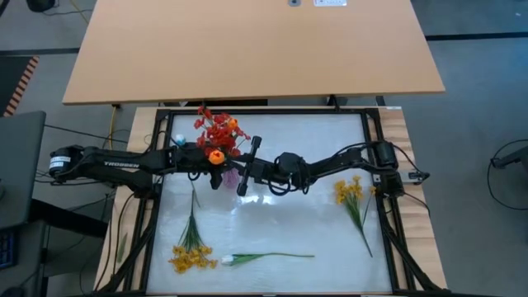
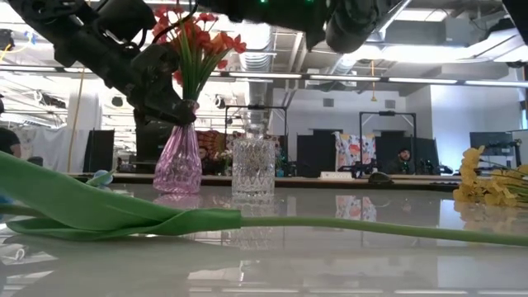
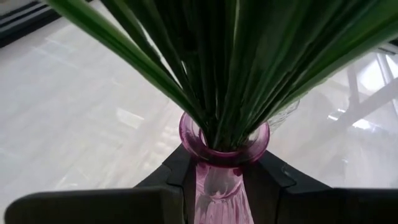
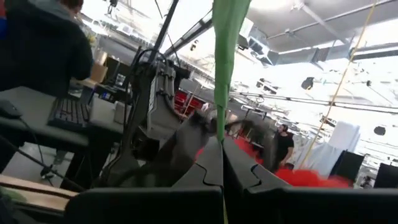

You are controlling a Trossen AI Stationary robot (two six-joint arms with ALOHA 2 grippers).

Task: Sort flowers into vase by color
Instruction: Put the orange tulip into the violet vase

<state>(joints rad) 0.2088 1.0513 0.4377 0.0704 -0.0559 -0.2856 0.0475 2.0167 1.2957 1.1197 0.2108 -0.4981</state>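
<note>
High view: both arms meet at upper centre of the glass table [image 1: 272,231], crowded over the vases.
Left gripper [image 3: 217,177]: fingers pressed on the neck of the pink vase [image 2: 178,161], one each side; green stems [image 3: 217,68] fan out of the rim and block most of the wrist view.
Right gripper [image 4: 222,163]: pinched tight on a single green stem [image 4: 225,56] that rises between the fingertips, held high just right of the pink vase.
Red bunch [image 1: 219,130]: red sprays and an orange bud [image 1: 215,156] in the pink vase, upper centre-left of frame.
Clear vase [image 2: 252,168]: cut crystal, just right of the pink one in the low view; hidden under the arms from above.
Yellow bunch 1 [image 1: 191,257]: lower left of table, lying flat.
Yellow bunch 2 [image 1: 350,193]: right side of table, stem running toward lower right.
White tulip [image 1: 229,260]: bottom centre, stem pointing right; its leaf [image 2: 91,206] fills the low view's foreground left.
Background: wooden table [image 1: 256,45] across top of frame; people [image 4: 37,56] at desks beyond.
</note>
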